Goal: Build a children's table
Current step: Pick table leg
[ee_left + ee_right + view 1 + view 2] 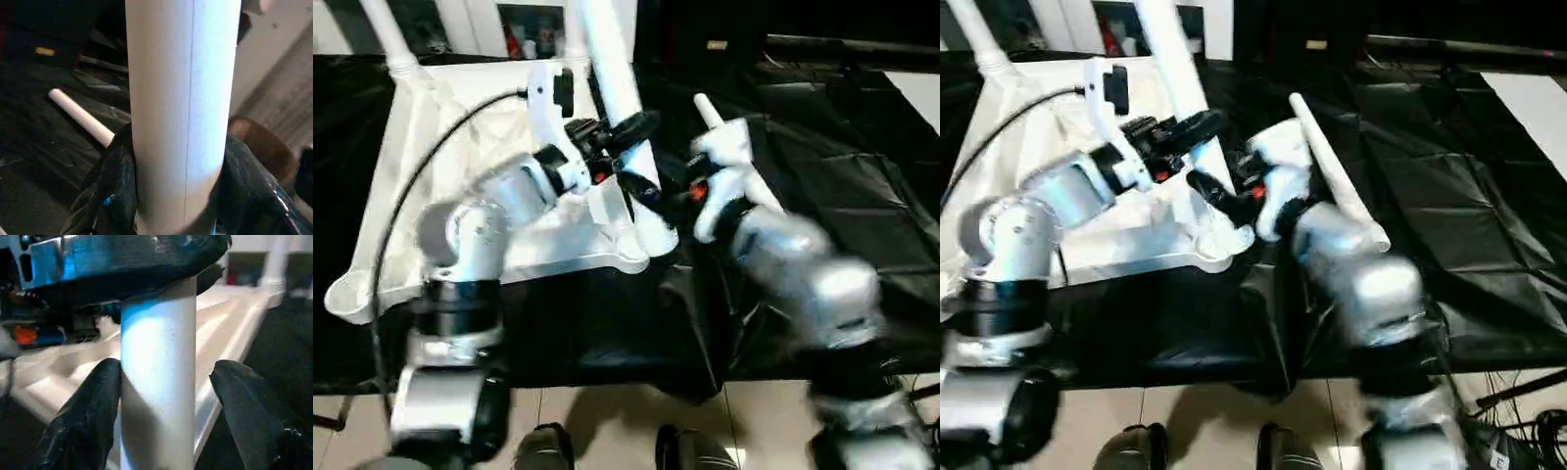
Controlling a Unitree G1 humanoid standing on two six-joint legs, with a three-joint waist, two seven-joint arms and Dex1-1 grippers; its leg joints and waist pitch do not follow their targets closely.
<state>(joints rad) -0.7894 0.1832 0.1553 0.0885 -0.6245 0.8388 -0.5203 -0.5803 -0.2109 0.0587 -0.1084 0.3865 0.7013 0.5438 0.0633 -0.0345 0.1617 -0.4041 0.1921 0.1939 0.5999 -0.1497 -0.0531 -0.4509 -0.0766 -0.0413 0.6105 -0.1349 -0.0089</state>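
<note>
The tabletop [460, 176] lies underside-up on the black-draped bench [862, 215], ribs showing — the right way round for legs to drop into the corner sockets. One leg [617, 98] is held tilted in the air beside the near corner socket [641, 257], rising out past the top of the head view, and another leg [386, 34] stands at the far left corner. The left pincer [628, 147] is clamped around the near leg partway up; the left wrist view puts it beyond doubt, with a black finger [115, 191] pressed to each side of the white tube, presumably steadying it so it stays lined up with its socket. The right pincer [166, 396] sits lower on the same leg, and here the right wrist view tells the story the head camera blurs — the fingers [88, 416] straddle the tube with a visible gap on one side, so this one is released, bracketing rather than squeezing. That same view catches the left pincer's dark underside above and a far leg at the tabletop's back edge. Off to the right, a loose leg [1337, 171] lies on the black cover near the right forearm, waiting its turn; the left wrist view shows it lying behind the held tube.
</note>
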